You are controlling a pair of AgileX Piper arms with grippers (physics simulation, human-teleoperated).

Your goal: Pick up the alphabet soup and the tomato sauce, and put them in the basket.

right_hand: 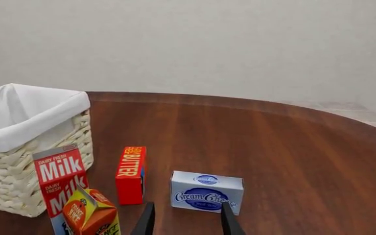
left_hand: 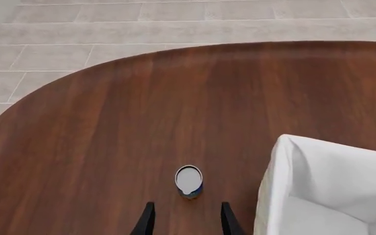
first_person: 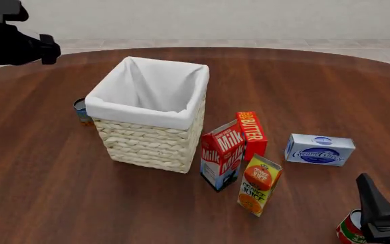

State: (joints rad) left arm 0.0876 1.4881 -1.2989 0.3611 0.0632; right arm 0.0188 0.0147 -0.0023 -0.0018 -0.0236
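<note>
The surface (first_person: 296, 86) is dark reddish wood with a long streaked grain and a soft satin sheen. Beyond the left pincer (left_hand: 186, 219), the alphabet soup (left_hand: 189, 181) shows a pale, smooth lid and a glossy printed label. Beside it the basket (first_person: 156, 145) is rough cream wicker, lined with smooth matt white cloth. The floor (left_hand: 175, 24) past the surface's edge is matt grey tile.

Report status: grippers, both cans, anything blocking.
Left gripper open, above soup; right gripper open, empty. Soup left of basket; sauce near edge by right arm. Basket empty, nothing blocking.
</note>
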